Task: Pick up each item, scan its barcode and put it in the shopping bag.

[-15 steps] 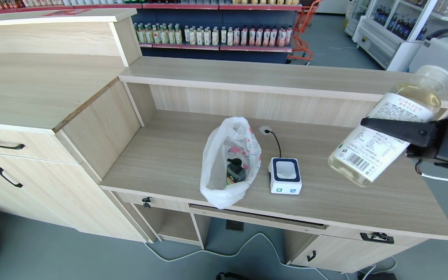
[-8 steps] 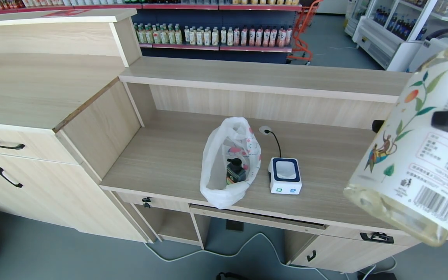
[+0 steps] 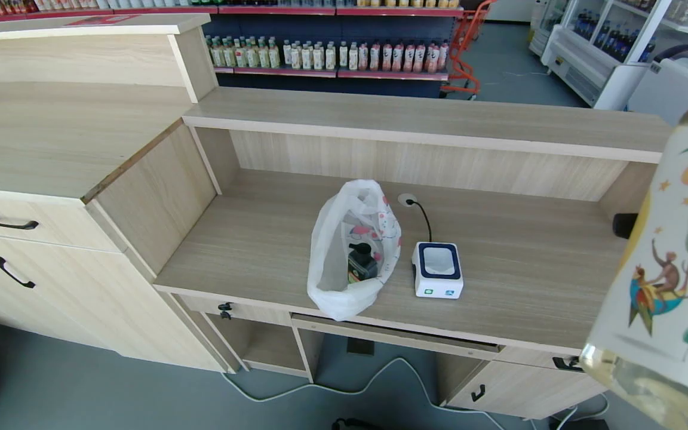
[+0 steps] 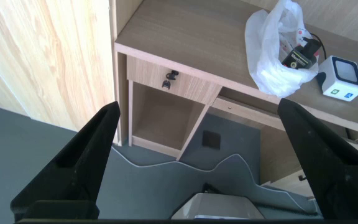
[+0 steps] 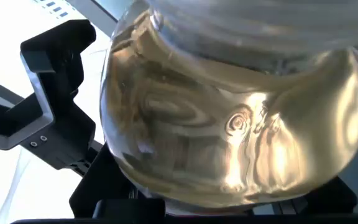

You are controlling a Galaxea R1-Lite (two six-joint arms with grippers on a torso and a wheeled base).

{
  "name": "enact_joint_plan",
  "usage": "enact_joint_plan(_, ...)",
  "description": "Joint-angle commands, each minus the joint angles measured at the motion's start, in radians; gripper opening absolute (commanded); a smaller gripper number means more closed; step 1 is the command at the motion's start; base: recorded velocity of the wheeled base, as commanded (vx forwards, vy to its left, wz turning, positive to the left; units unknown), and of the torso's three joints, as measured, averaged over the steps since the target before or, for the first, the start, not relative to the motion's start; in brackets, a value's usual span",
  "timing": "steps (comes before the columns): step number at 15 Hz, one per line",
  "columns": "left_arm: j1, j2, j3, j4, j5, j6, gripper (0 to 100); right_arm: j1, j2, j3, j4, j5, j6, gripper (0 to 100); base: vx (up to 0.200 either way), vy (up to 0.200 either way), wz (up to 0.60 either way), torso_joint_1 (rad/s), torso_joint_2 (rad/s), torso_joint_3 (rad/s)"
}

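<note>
A clear bottle of pale yellow liquid with a white illustrated label hangs tilted, close to the head camera at the far right, off the counter's right end. In the right wrist view my right gripper is shut on this bottle, with one black finger beside it. The white shopping bag stands open on the counter with a dark bottle inside. The white and blue scanner sits just right of the bag. My left gripper is open and holds nothing, over the floor before the counter's left front.
The scanner's black cable runs back to a hole in the wooden counter. A raised shelf borders the back, and a taller cabinet with drawers stands to the left. Store shelves lie beyond.
The bottle has swung closer to the head camera and further right and down in the picture. Its barcode has left the frame. The bag and scanner stayed put.
</note>
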Motion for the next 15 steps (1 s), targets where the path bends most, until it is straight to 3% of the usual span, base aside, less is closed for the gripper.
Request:
enact_joint_plan(1, 0.000, 0.000, 0.000, 0.000, 0.000, -0.001, 100, 0.025, 0.001, -0.007, -0.001, 0.004, 0.000, 0, 0.000, 0.000, 0.00, 0.000, 0.00, 0.000)
enact_joint_plan(15, 0.000, 0.000, 0.000, 0.000, 0.000, -0.001, 100, 0.104, 0.036, -0.057, 0.036, 0.031, 0.005, 0, 0.000, 0.000, 0.00, 0.000, 0.00, 0.000)
